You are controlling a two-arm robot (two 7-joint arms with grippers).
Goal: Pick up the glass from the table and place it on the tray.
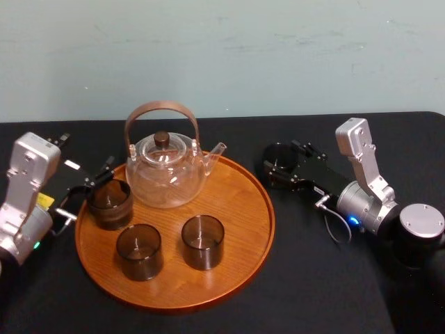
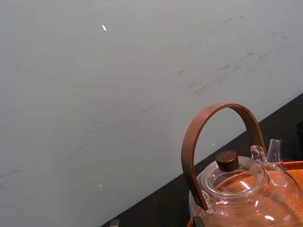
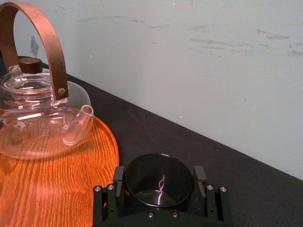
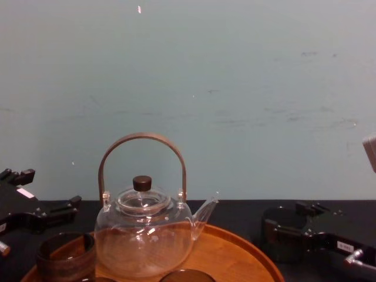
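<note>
While the left gripper (image 1: 101, 179) is at the left edge of the tray (image 1: 254, 229), just beside one of the three dark cups (image 1: 139, 250) standing there, the head view shows the right gripper (image 1: 278, 167) set around the glass (image 1: 279, 153). This glass is on the table (image 1: 327, 278), near the right rim of the tray but apart from it. The left gripper is open and holds nothing.

The left wrist view gives the teapot (image 2: 236, 189) with its brown handle, in front of a pale wall (image 2: 94, 94).

In the right wrist view the glass is upright and empty between the two black fingers (image 3: 118, 177). Each one lies against the glass wall, so I judge that the glass is grasped.

In the chest view the glass sits low on the right, and its base seems level with the table, so I think it is not yet lifted.

The step in hand is therefore the grasp, and the lift is next. It calls for a rise high enough to pass the low rim. The glass must then travel toward the bare wood at the right side of the tray, clear of the spout and the nearest cup, and the grip should open only after the glass stands there.
</note>
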